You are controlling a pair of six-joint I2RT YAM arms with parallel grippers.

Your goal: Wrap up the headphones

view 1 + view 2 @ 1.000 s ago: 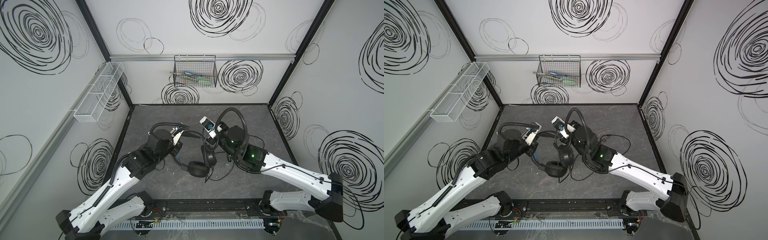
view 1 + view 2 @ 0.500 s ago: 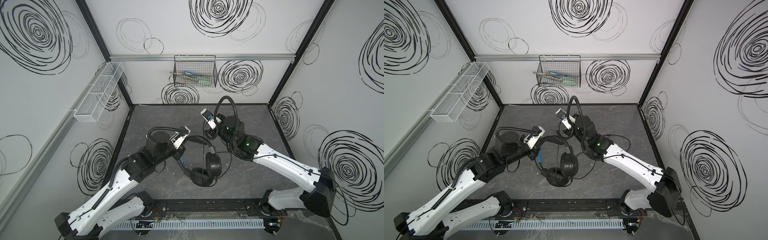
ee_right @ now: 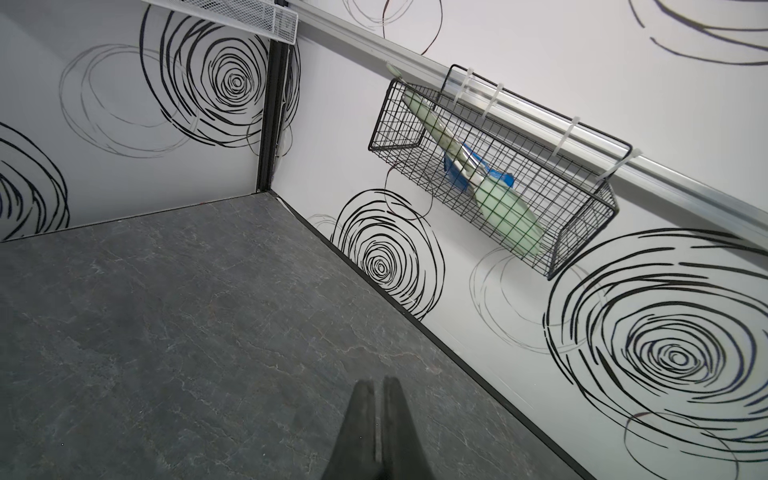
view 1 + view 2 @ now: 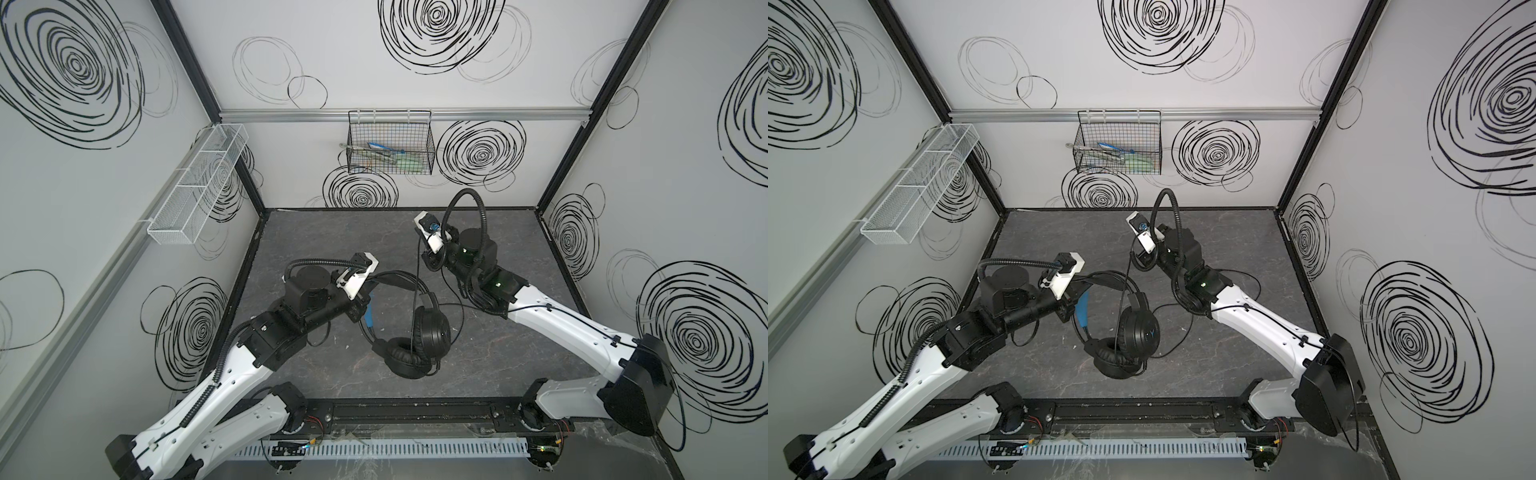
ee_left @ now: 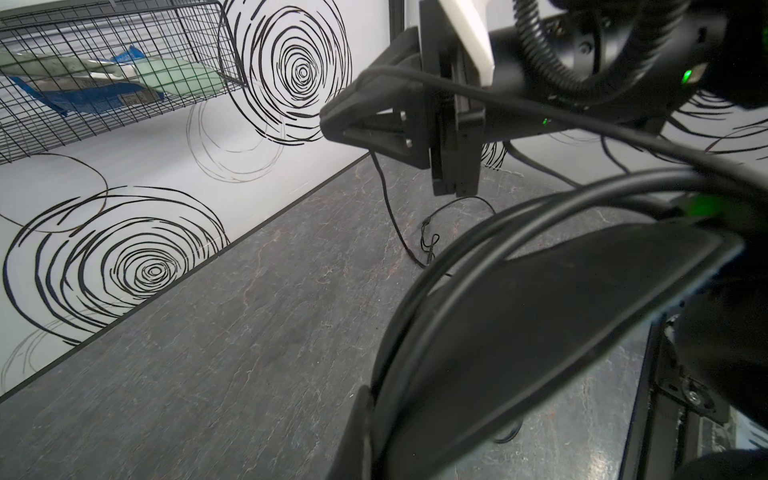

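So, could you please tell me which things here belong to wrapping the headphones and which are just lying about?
Job: headphones, cable, left tool gripping the headband, right tool pinching the cable.
Lying about: black wire basket with its contents, white mesh tray, both wall-mounted.

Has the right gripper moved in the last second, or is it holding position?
Yes. In a top view the right gripper has pulled back toward the wire basket, farther from the headphones than it was a second ago.
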